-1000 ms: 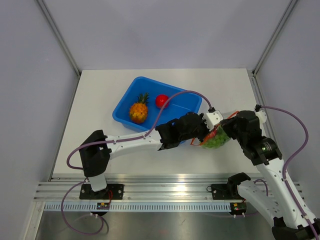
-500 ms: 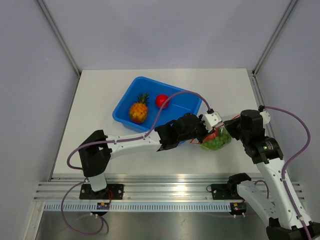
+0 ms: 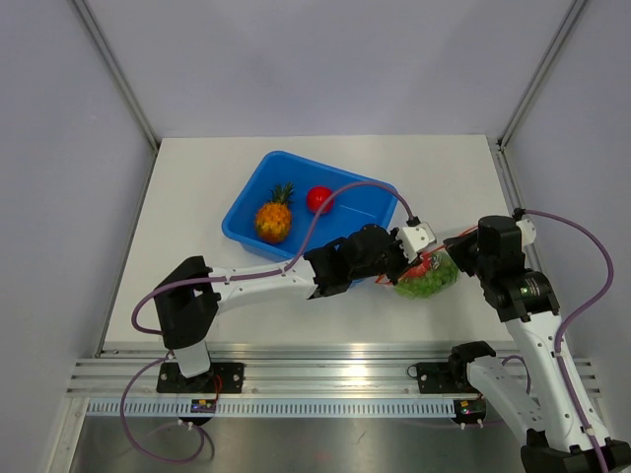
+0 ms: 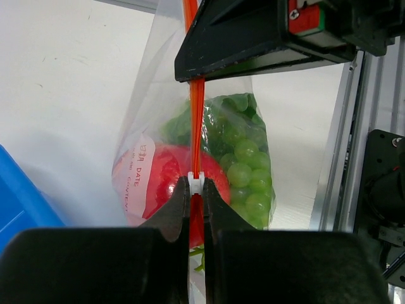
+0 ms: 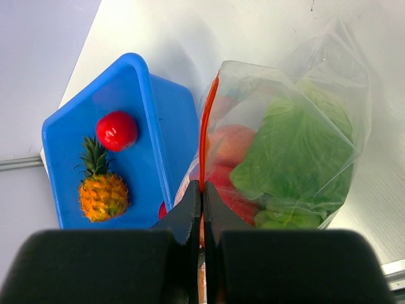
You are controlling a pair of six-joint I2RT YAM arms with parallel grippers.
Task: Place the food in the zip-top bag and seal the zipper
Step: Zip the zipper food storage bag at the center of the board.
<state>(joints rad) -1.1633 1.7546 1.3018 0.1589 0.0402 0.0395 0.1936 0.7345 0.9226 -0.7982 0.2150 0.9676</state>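
zipper in left gripper, right gripper

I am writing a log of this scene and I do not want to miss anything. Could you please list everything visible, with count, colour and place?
table: one, white, under everything
tub: one, blue, on the table
pineapple: one, orange-yellow with a green top, in the tub
round fruit: two, red, in the tub, one beside the pineapple and one partly hidden at the side near the bag
zip-top bag: one, clear, right of the tub
zipper: one, orange-red, along the bag's mouth
cabbage: one, green, inside the bag
grapes: one bunch, green, inside the bag
red fruit: at least one, inside the bag; exact count unclear
left pincer: one, black, shut on the zipper
right pincer: one, black, shut on the zipper
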